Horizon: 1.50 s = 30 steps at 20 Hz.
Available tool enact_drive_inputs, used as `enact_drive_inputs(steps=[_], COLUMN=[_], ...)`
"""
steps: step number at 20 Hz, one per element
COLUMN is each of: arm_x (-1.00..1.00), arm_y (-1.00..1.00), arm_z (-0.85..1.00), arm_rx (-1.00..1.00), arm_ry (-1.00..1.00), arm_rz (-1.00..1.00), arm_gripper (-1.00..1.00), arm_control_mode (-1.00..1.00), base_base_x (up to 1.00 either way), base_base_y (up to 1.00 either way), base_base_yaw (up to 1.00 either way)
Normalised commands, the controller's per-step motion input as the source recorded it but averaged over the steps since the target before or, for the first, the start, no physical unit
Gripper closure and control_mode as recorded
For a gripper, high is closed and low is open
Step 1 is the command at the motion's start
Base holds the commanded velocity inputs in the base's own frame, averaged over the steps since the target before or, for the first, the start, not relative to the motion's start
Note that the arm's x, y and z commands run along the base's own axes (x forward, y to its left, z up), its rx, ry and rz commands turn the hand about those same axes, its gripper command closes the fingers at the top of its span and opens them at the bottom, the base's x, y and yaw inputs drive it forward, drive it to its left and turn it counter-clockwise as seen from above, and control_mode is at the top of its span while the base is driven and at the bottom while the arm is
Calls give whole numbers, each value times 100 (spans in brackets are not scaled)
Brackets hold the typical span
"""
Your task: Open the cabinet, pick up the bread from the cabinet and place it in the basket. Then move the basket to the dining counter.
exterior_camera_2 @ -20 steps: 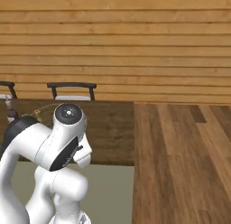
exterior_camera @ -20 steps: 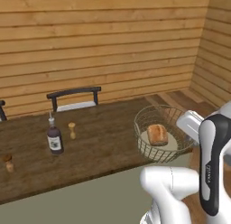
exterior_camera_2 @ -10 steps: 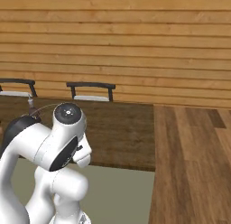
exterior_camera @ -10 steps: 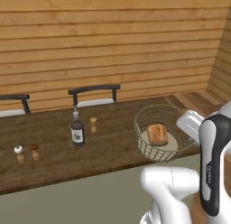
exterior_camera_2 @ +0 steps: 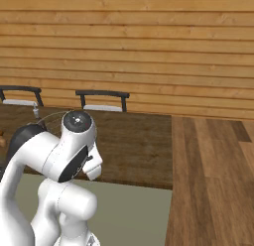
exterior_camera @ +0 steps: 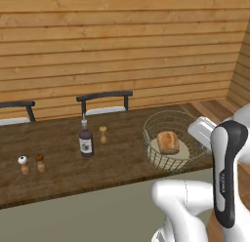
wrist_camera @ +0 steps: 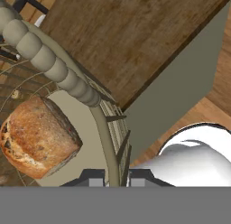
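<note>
Pinching the rim of the basket [wrist_camera: 67, 78] in our gripper [wrist_camera: 115, 177], bread [wrist_camera: 38, 137] sitting inside over the dining counter [exterior_camera: 58, 168], we figure a one-sided grip could tip it near the edge, with the bottle [exterior_camera: 86, 138], shakers, chairs and plank wall beyond.

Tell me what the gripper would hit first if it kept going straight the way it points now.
Nothing new: the gripper is shut on the basket rim. Straight on runs the basket's wire wall, then probably the dining counter. The bread sits off to one side.
</note>
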Motion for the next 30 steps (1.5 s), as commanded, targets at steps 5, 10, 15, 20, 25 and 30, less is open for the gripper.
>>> enact_drive_inputs(steps=[5, 10, 15, 20, 25, 30], arm_x=[97, 100, 100, 61, 20, 17], arm_y=[-4, -1, -25, -23, -8, -1], arm_z=[-1, -19, -40, -39, -41, -40], arm_rx=[0, -1, 0, 0, 0, -1], arm_ry=[1, 16, 39, 11, -6, -17], arm_rz=[4, 1, 0, 0, 0, 0], arm_gripper=[100, 100, 100, 100, 100, 100], arm_control_mode=[-100, -100, -100, -100, -100, -100], base_base_x=[0, 0, 0, 0, 0, 0], base_base_y=[0, 0, 0, 0, 0, 0], base_base_yaw=[0, 0, 0, 0, 0, 0])
